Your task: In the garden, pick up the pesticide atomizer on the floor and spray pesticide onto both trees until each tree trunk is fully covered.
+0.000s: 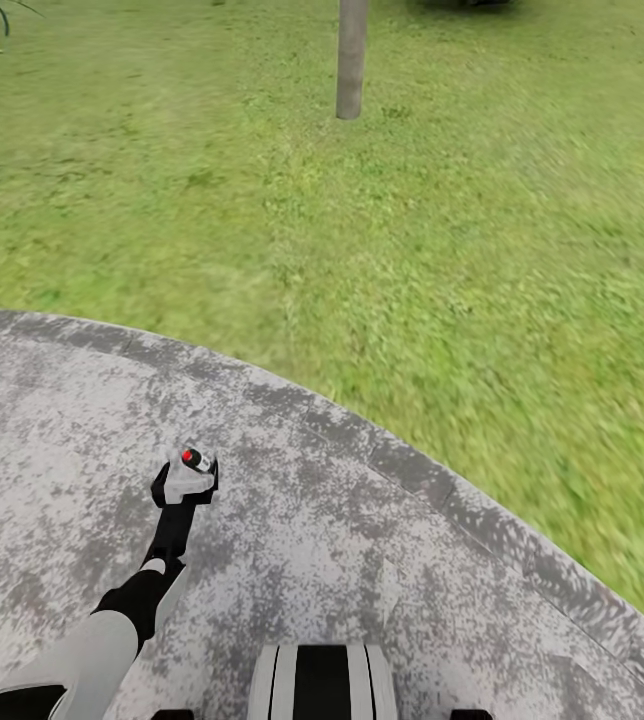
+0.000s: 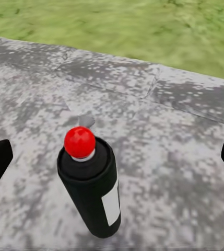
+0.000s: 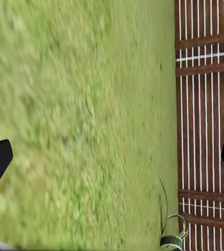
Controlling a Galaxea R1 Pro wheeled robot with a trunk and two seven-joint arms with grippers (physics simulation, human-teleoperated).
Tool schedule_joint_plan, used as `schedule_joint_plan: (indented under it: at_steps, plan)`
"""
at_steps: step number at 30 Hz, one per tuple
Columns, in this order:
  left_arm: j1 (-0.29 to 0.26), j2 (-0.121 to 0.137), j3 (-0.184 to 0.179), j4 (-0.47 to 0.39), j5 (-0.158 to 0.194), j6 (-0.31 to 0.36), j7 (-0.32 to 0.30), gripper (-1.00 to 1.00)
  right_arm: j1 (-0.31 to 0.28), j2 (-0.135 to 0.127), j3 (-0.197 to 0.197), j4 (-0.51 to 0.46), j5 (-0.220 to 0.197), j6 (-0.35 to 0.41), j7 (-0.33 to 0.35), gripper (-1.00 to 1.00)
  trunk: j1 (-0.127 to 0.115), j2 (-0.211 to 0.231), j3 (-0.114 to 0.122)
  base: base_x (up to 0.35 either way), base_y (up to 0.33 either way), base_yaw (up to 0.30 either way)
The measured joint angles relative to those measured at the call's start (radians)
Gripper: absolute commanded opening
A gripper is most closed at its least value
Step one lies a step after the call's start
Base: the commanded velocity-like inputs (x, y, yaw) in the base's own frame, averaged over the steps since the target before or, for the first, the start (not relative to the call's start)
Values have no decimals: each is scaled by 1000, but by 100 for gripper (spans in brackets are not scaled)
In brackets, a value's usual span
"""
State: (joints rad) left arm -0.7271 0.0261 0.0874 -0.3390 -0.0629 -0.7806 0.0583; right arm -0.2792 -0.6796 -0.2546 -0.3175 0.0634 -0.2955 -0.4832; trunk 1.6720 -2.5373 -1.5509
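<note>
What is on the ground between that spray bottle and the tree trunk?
Head view: grey stone paving around the pesticide atomizer, then bare lawn up to the tree trunk.

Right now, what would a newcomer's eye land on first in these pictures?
First, the red nozzle of the atomizer, standing on mottled grey paving between the wide-apart fingers of the left end effector. Next, a bare tree trunk rising from the lawn far ahead. The right wrist view catches a slatted wooden fence beyond grass.
</note>
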Motion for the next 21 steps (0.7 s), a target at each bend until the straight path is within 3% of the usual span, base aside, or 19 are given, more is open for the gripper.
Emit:
schedule_joint_plan:
  at_steps: [5, 15, 16, 17, 19, 21]
  plan:
    - [0, 0, 0, 0, 0, 0, 1, 100, 0, 0, 0, 0, 0, 1, 0, 100, 2, -1, -19, 0, 0, 0]
    - [0, 0, 0, 0, 0, 0, 1, 100, 0, -7, -7, 3, -2, 1, -1, 100, 2, -1, -19, 0, 0, 0]
    - [0, 0, 0, 0, 0, 0, 1, 100, 0, -57, -11, 16, -4, 3, -4, 100, 2, -1, -19, 0, 0, 0]
    - [0, 0, 0, 0, 0, 0, 1, 100, 0, -80, -12, 22, -4, 3, -5, 100, 2, -1, -19, 0, 0, 0]
    - [0, 0, 0, 0, 0, 1, 2, 100, 0, -120, -24, 50, -6, 4, -7, 100, 3, -1, -23, 0, 0, 0]
    - [0, 0, 0, 0, 0, 0, 2, 100, 0, -140, -38, 65, -6, 4, -7, 100, 3, -2, -27, 0, 0, 0]
